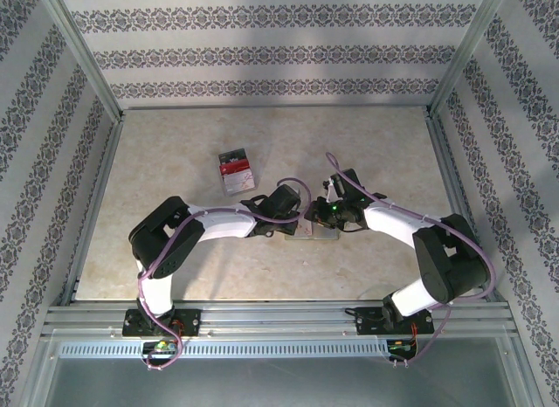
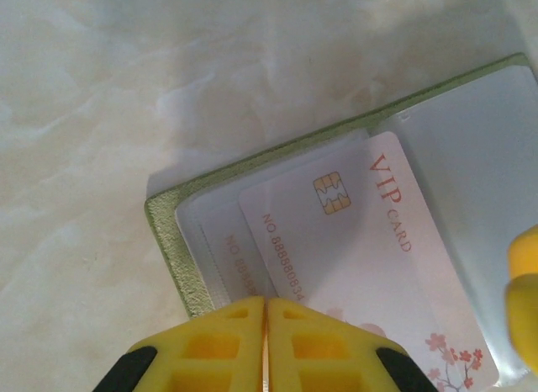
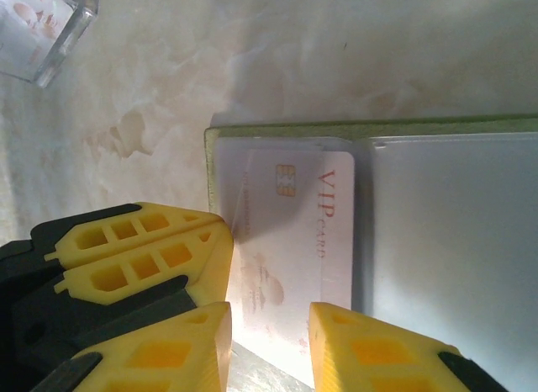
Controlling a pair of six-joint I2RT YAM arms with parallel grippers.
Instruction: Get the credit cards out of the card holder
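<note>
Here, my left fingers (image 2: 223, 346) are clenched flat together with no gap between them. Their tips are over the cards at the left side of the open card holder (image 2: 471, 140). I judge they are there to pin it to the tabletop (image 2: 101, 89) so it cannot slide while a card is drawn. Whether a sleeve page is nipped between them I cannot tell.

My right fingers (image 3: 378, 350) are spread and grip nothing. The pale pink VIP card (image 3: 294, 241) lies in the gap between them, ready to be pinched. It sits askew on its clear sleeve, chip end towards the holder's green rim, so it looks partly slid out of its pocket. A second card with orange numbering shows beneath it on the left wrist view, tucked in the sleeve.

The two sets of fingers come at the holder from opposite sides, just beside each other, one to hold and one to pull.

From above, both forearms fold inward from their bases and meet over the holder in the middle of the tabletop. The elbows are pushed outward and the wrists tip down. Beyond my left forearm, apart from the holder, lies a small stack of credit cards (image 1: 237, 171) with a red and white one on top. I take these as cards already out.
</note>
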